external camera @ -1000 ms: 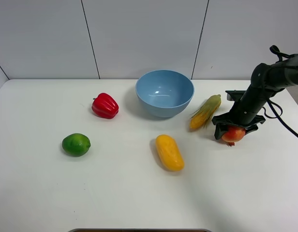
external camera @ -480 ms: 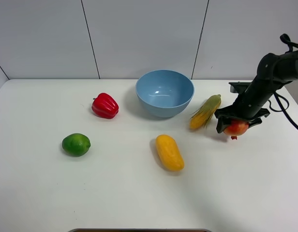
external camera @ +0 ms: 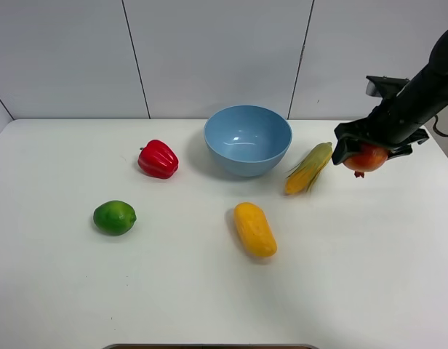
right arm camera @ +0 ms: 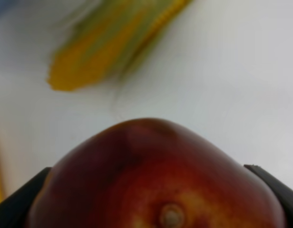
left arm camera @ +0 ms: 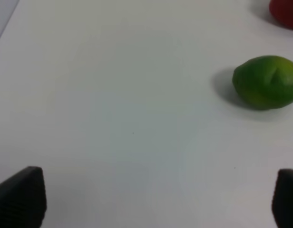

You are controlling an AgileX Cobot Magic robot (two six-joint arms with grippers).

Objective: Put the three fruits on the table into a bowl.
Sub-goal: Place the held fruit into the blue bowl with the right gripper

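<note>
Aloft, R pincer (external camera: 366, 153) grips round red-yellow pomegranate (right arm camera: 156, 180).

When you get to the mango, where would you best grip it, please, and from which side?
Probably at its middle, from straight above, closing across the short width: the mango lies flat and oblong on the table, both long sides free.
</note>
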